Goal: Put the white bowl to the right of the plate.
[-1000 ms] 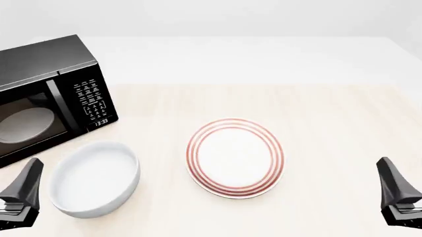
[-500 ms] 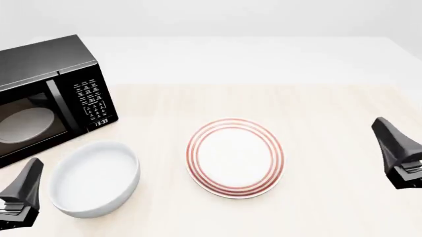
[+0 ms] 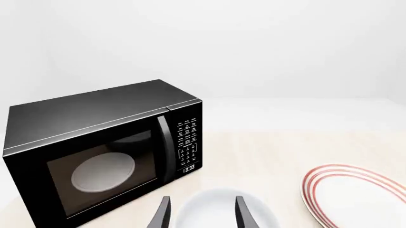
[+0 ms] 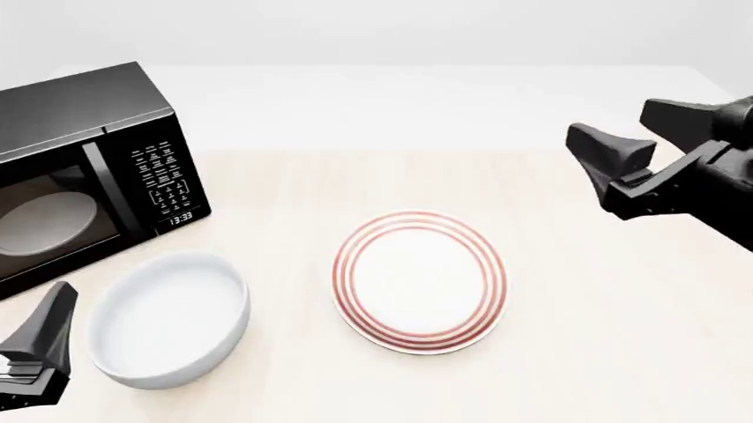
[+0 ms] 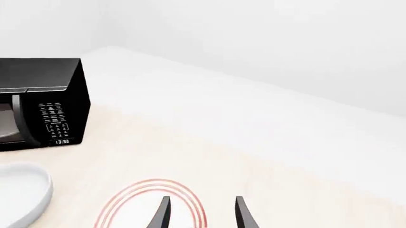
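The white bowl [image 4: 168, 319] sits on the table at the front left, left of the red-ringed plate [image 4: 421, 281], which lies at the table's middle. My left gripper [image 4: 39, 344] is open and empty at the front left edge, just left of the bowl. In the left wrist view the bowl [image 3: 222, 211] shows beyond my open gripper [image 3: 201, 216], with the plate [image 3: 358, 197] to one side. My right gripper [image 4: 615, 125] is open and empty, raised at the right, beyond and right of the plate. In the right wrist view it [image 5: 201, 213] hangs to the right of the plate [image 5: 136, 199], with the bowl [image 5: 22, 192] at the picture's edge.
A black microwave [image 4: 83, 159] stands at the back left, behind the bowl, with a pale oval turntable disc [image 4: 41, 222] behind its glass door. It also shows in the left wrist view [image 3: 101, 152] and the right wrist view [image 5: 41, 111]. Bare wood table [image 4: 612, 308] lies right of the plate.
My right gripper has risen from the front right edge, moved farther back and turned toward the left. The left gripper, bowl and plate have not moved.
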`<state>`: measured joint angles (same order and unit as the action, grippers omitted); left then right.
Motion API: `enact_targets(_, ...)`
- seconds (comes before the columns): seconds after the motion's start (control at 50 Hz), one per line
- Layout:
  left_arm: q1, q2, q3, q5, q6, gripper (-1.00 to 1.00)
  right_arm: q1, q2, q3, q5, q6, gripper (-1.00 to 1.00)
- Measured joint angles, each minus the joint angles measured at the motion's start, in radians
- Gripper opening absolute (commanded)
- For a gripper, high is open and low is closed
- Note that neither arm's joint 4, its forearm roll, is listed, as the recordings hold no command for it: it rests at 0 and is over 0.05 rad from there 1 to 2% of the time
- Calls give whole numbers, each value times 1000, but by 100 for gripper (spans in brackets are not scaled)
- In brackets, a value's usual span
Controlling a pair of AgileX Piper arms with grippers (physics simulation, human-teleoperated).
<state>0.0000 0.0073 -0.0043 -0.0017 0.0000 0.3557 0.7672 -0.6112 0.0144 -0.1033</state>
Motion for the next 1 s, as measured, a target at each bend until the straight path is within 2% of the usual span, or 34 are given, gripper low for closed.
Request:
enact_targets(0.68, 0, 0, 0, 0, 0, 100, 275, 403, -308, 50, 14, 100)
enact_targets(1.0, 0, 0, 0, 0, 0, 100, 350, 559, -418, 83, 36, 100)
